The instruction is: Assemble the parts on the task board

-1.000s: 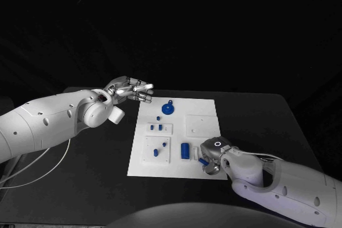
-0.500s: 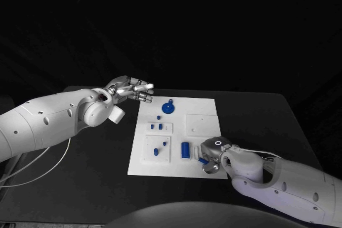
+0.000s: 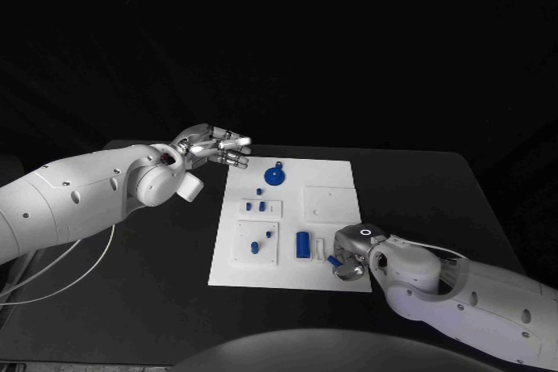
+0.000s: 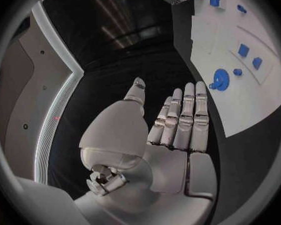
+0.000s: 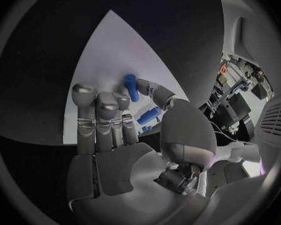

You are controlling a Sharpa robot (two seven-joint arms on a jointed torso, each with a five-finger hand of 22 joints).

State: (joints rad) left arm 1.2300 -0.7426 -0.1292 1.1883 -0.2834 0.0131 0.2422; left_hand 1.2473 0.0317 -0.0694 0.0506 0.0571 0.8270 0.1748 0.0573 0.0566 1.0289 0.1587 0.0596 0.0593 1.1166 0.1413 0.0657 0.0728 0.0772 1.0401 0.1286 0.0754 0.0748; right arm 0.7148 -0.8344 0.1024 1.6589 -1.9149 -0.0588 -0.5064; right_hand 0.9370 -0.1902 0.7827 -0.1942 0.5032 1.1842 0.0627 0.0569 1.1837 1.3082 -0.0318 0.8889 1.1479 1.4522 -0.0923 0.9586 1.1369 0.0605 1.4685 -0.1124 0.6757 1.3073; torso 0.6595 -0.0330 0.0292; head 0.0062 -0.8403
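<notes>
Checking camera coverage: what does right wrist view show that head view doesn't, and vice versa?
Right wrist alone: the right hand from behind, a small blue peg at its thumb and fingertips, seemingly pinched, with a second blue part close beside the thumb.

Head alone: the whole task board, the round blue disc at its far end, the small blue pieces on the inset plates, and the left hand part open, off the board's far left corner, holding nothing.

Both: the right hand at the board's near right corner, and the white board under it.
</notes>
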